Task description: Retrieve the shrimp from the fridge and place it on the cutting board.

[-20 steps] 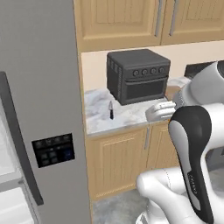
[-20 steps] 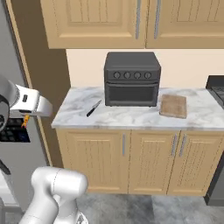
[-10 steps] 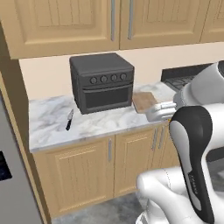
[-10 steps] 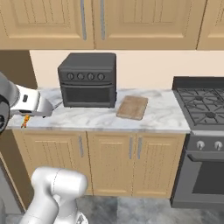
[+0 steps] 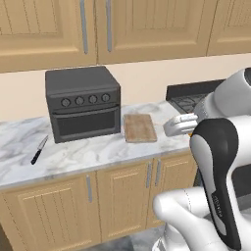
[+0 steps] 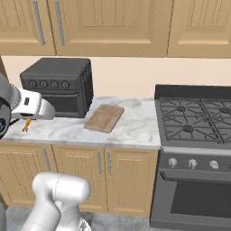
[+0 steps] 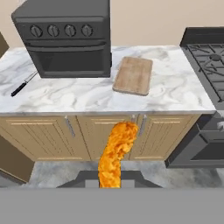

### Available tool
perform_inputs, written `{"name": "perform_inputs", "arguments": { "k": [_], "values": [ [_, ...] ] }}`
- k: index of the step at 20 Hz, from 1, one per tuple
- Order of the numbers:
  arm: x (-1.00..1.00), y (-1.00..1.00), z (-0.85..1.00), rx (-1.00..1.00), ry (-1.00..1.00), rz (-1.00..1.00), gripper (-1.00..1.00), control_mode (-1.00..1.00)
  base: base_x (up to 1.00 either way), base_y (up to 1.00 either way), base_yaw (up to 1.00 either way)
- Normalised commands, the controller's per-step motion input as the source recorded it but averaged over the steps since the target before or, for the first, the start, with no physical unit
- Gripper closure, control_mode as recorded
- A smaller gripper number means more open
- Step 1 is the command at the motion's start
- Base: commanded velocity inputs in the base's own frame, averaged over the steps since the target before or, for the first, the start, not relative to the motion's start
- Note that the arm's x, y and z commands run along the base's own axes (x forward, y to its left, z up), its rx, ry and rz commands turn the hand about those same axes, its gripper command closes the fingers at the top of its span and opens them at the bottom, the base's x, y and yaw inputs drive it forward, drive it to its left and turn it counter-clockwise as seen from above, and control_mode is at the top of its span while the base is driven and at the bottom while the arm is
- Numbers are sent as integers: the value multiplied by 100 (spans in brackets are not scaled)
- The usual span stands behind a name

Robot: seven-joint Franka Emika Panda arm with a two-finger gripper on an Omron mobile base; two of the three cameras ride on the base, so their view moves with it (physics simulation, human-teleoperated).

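Note:
A shrimp (image 7: 116, 153), an orange curved piece, hangs in my gripper (image 7: 110, 181), whose jaws are shut on it. In the hand view it sits in front of the lower cabinet doors, short of the counter edge. From the right base view, the gripper (image 6: 26, 121) holds the shrimp (image 6: 27, 125) at counter height, left of the cutting board (image 6: 104, 118). This light-brown wooden board (image 5: 139, 127) lies flat on the marble counter, right of the toaster oven, with nothing on it (image 7: 133, 75). The fridge is out of view.
A dark toaster oven (image 5: 83, 103) stands at the back of the counter. Left of it lies a black knife (image 5: 39, 149). A gas stove (image 6: 198, 117) adjoins the counter on the right. Wooden cabinets hang above and stand below.
The whole picture has shifted: the base has driven right, so the fridge has left the views and the stove has come in. The gripper stays shut on the shrimp.

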Motion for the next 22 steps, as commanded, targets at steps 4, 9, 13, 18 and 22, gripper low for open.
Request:
{"name": "perform_inputs", "arguments": {
  "k": [4,9,13,18,22],
  "values": [
    [0,0,0,0,0,0,100,100,44,-48,10],
    [0,0,0,0,0,0,100,100,32,-5,9],
    [0,0,0,0,0,0,100,100,25,0,8],
    [0,0,0,0,0,0,100,100,23,0,7],
    [0,0,0,0,0,0,100,100,9,1,0]
  ]
}}
